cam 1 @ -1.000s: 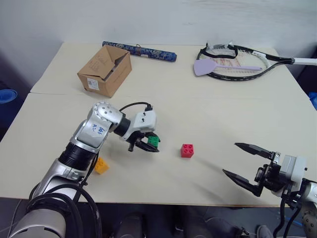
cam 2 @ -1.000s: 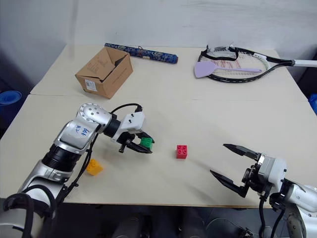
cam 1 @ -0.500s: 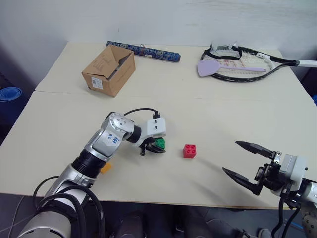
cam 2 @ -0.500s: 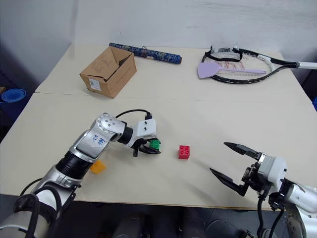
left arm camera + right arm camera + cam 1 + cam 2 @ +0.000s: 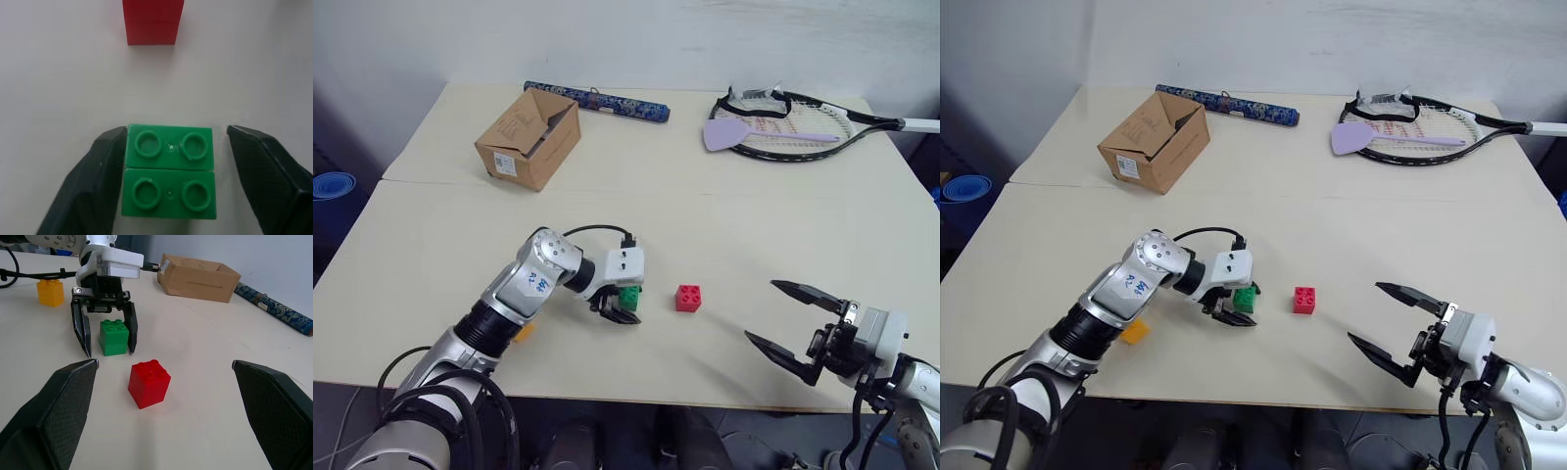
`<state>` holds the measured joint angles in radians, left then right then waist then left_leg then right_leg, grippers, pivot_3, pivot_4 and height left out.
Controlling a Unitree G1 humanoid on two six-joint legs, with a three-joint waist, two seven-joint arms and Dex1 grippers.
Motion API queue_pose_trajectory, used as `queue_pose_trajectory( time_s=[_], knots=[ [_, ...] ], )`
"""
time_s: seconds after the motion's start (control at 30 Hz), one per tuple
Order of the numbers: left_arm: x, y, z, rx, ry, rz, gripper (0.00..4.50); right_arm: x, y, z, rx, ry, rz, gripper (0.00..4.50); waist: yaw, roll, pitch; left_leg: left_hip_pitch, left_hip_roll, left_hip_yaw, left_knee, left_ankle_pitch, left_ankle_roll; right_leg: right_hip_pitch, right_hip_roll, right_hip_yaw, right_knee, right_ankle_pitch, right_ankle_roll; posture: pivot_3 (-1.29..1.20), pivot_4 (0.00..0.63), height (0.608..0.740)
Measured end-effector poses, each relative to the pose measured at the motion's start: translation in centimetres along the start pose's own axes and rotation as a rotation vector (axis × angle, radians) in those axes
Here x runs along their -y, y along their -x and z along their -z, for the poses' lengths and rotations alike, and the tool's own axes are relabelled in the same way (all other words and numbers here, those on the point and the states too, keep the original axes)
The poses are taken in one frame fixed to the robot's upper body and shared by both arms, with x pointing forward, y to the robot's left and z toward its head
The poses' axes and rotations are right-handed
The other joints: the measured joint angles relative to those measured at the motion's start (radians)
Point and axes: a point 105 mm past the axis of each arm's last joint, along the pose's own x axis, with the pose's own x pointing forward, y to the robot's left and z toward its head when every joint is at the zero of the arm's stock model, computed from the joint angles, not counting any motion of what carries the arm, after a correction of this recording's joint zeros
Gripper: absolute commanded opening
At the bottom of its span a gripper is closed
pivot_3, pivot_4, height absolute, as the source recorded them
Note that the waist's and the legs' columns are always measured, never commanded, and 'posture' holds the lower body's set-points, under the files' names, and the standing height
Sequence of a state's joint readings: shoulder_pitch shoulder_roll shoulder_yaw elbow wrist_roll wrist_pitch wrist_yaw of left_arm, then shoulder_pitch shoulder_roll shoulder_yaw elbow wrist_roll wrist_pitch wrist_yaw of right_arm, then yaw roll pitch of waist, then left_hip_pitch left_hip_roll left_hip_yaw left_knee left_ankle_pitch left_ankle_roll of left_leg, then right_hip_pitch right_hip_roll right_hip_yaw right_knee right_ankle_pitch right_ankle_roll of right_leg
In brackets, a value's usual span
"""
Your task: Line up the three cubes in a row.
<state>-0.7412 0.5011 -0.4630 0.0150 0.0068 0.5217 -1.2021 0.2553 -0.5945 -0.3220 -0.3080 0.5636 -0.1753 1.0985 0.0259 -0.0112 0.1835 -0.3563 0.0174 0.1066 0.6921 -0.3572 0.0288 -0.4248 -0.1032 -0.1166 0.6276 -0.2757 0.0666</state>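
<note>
Cubes first: I have the green cube (image 5: 628,296) sitting on the table (image 5: 724,225) near the front middle, with the red cube (image 5: 686,298) just at its three o'clock, a small gap between the two. The yellow-orange cube (image 5: 1134,330) is off at the green one's nine o'clock, well apart and slightly nearer to me, partly tucked behind my left forearm.

My left gripper (image 5: 621,305) is down at the green cube with its black fingers spread, one on either side of the block. From the left wrist camera I can see one finger (image 5: 95,181) right against the cube's side and the other standing off with a clear strip of table between it and the plastic, so nothing is pinched. The cube rests flat on the table, studs up.

My right gripper (image 5: 787,321) hangs at about four o'clock from the red cube, well apart from it, fingers splayed wide and holding nothing.

Farther back I see a brown cardboard box (image 5: 528,137) at eleven o'clock, a long patterned tube (image 5: 596,101) behind it, and a racket (image 5: 788,122) with a lilac spatula (image 5: 726,133) lying across it at one o'clock.
</note>
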Motion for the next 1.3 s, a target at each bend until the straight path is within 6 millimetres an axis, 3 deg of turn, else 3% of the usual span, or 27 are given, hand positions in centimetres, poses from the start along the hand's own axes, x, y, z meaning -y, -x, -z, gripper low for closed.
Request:
queue_pose_trajectory(
  time_s=[0.23,0.4,0.47,0.5,0.67,0.77,0.93,1.0,1.1,1.17,1.3],
  knots=[
    [0.0,2.8,-0.9,0.077,-0.074,0.013,4.36,0.1,0.2,0.5,-0.009,-0.015,-0.001,4.5,-0.001,0.0,0.0,0.0,0.0,0.0,0.0,0.0,0.0,0.0,-0.004,-0.001,0.0,0.0,0.0,0.0,0.15,0.74],
    [-1.4,8.0,-2.1,0.211,-0.125,-0.096,4.36,0.2,-0.7,0.8,0.01,-0.028,-0.047,4.5,-0.006,0.0,0.0,0.0,0.001,0.0,0.001,0.0,-0.001,0.0,-0.004,-0.001,0.0,0.0,0.0,0.0,0.15,0.74],
    [-1.4,10.0,-1.8,0.273,-0.119,-0.123,4.36,0.3,-0.9,0.8,0.018,-0.028,-0.062,4.5,-0.006,0.0,0.0,0.0,0.001,0.0,0.001,0.0,-0.001,0.0,-0.004,-0.002,0.0,0.0,0.0,0.0,0.15,0.74],
    [-1.2,10.7,-1.3,0.292,-0.106,-0.13,4.36,0.3,-1.1,0.7,0.025,-0.026,-0.068,4.5,-0.007,0.0,0.0,0.0,0.001,0.0,0.001,0.0,-0.001,0.0,-0.004,-0.002,0.0,0.0,0.0,0.0,0.15,0.74],
    [1.0,16.2,7.4,0.213,0.076,-0.287,4.36,0.3,-2.4,0.0,0.084,-0.02,-0.123,4.5,-0.029,0.0,0.0,0.0,0.003,0.0,0.0,-0.001,-0.002,0.0,-0.004,-0.004,0.0,-0.001,-0.001,0.0,0.15,0.74],
    [2.7,18.4,10.6,0.187,0.164,-0.397,4.36,0.0,-3.3,-0.2,0.108,-0.03,-0.179,4.5,-0.026,0.0,0.0,0.0,0.002,0.0,0.001,-0.003,0.0,0.0,-0.006,-0.004,0.0,-0.001,-0.001,0.0,0.15,0.74],
    [7.3,21.8,16.9,0.133,0.412,-0.595,4.43,-1.2,-4.8,-0.1,0.125,-0.025,-0.293,4.5,-0.028,0.0,0.0,0.0,0.002,0.0,0.001,-0.004,0.001,0.0,-0.008,-0.005,0.0,-0.001,-0.001,0.0,0.15,0.74],
    [9.4,22.4,18.4,0.117,0.496,-0.624,4.43,-1.5,-5.0,0.0,0.126,-0.028,-0.321,4.5,-0.025,0.0,0.0,0.0,0.002,0.0,0.001,-0.005,0.001,0.0,-0.009,-0.005,0.0,-0.001,-0.001,0.0,0.15,0.74],
    [11.8,23.3,19.5,0.132,0.598,-0.679,4.43,-2.0,-5.1,0.1,0.127,-0.038,-0.346,4.5,-0.026,0.0,0.0,0.0,0.002,-0.001,0.001,-0.005,0.001,0.0,-0.01,-0.005,-0.001,-0.001,-0.001,0.0,0.15,0.74],
    [12.2,23.5,19.2,0.137,0.606,-0.691,4.43,-1.9,-5.2,0.1,0.128,-0.038,-0.348,4.5,-0.023,0.0,0.0,0.0,0.002,-0.001,0.001,-0.006,0.001,0.0,-0.01,-0.005,-0.002,-0.001,-0.001,0.0,0.15,0.74],
    [12.2,21.2,15.9,0.227,0.505,-0.694,4.43,-1.8,-5.2,-0.1,0.138,-0.017,-0.362,4.5,-0.027,0.0,0.0,0.0,0.002,-0.001,0.001,-0.008,0.001,0.0,-0.011,-0.003,-0.002,-0.001,-0.001,0.0,0.15,0.74]
  ],
)
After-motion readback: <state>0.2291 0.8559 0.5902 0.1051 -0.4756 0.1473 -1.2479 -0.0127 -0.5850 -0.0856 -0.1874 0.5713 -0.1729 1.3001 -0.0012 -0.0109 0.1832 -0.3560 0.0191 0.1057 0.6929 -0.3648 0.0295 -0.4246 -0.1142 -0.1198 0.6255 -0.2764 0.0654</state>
